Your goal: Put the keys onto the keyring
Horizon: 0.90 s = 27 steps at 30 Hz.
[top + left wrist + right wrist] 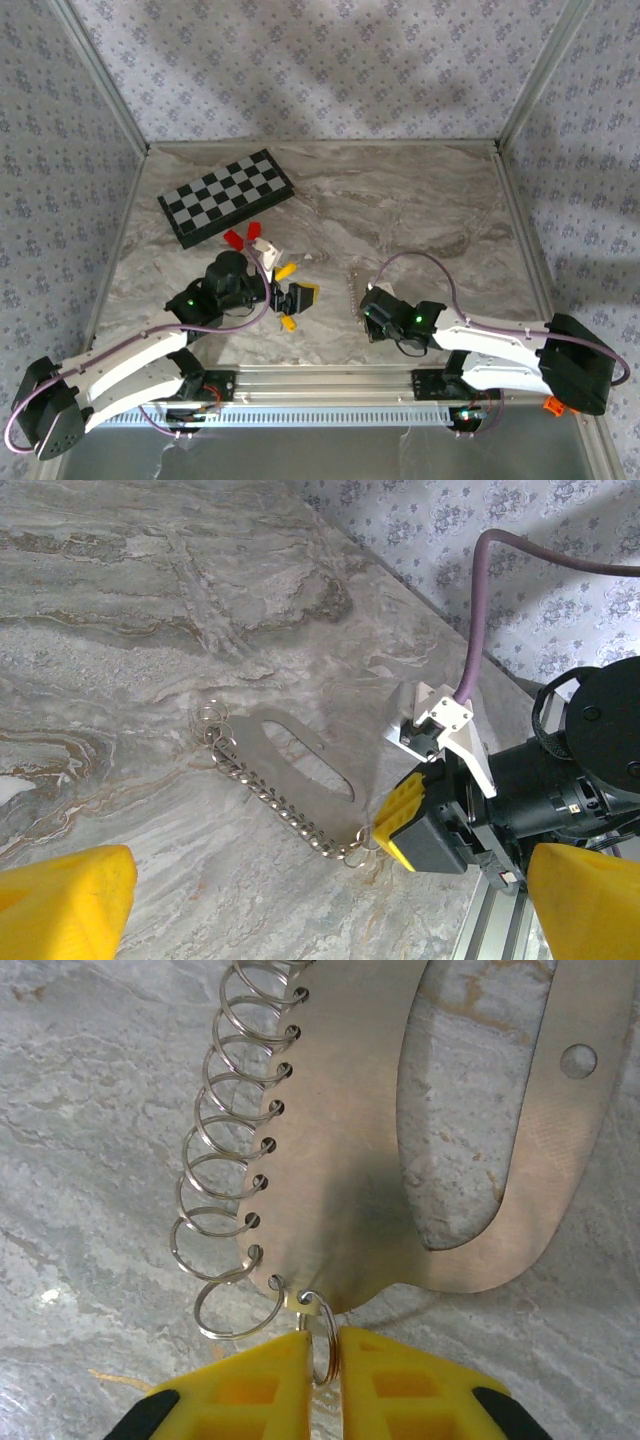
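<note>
right gripper [322, 1360] pinched the end loop of the keyring [350, 1160] just ahead; left gripper [325, 905] stood spread wide

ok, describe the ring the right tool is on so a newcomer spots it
On the marble table, in front of the right tool, lies a flat silvery plate with a long slot and wire rings along one edge. The end ring hangs at the plate's rounded tip, nipped between the tool's yellow fingers; its neighbours lie free along the side.
</note>
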### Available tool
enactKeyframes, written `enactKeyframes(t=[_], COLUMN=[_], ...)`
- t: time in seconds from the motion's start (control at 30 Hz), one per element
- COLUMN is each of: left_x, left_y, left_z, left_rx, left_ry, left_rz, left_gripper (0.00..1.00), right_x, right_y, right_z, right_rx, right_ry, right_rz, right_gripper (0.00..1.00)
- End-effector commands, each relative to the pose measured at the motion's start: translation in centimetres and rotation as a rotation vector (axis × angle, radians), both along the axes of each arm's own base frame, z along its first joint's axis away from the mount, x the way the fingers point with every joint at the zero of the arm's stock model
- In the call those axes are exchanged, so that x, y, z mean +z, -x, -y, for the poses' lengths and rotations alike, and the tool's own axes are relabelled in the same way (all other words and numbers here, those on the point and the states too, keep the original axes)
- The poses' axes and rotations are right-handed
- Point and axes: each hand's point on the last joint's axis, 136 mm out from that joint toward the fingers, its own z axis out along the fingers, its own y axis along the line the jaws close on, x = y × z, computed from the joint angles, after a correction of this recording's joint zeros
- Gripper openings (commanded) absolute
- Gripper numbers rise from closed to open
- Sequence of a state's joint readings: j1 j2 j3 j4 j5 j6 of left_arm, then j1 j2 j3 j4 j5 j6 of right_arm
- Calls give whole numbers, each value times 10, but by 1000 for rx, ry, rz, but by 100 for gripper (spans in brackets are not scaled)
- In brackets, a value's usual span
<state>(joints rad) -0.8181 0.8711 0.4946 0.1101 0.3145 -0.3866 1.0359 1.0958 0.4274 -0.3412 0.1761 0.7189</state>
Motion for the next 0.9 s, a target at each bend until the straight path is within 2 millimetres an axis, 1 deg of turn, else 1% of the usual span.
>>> enactKeyframes(t=[0.0, 0.37, 0.7, 0.87], left_x=[23, 22, 21, 22], left_y=[-2, -2, -2, -1], left_z=[2, 1, 0, 0], left_rx=[1, 1, 1, 0], left_ry=[60, 59, 54, 54], left_rz=[41, 40, 40, 41], left_gripper=[100, 100, 100, 100], right_x=[-4, -3, -1, 4], right_y=[0, -3, -5, -5], right_z=[6, 4, 2, 4], right_rx=[-22, -21, 3, 5], right_ry=[33, 26, 9, -7], right_rz=[-10, -2, 25, 46], right_gripper=[16, 16, 7, 5])
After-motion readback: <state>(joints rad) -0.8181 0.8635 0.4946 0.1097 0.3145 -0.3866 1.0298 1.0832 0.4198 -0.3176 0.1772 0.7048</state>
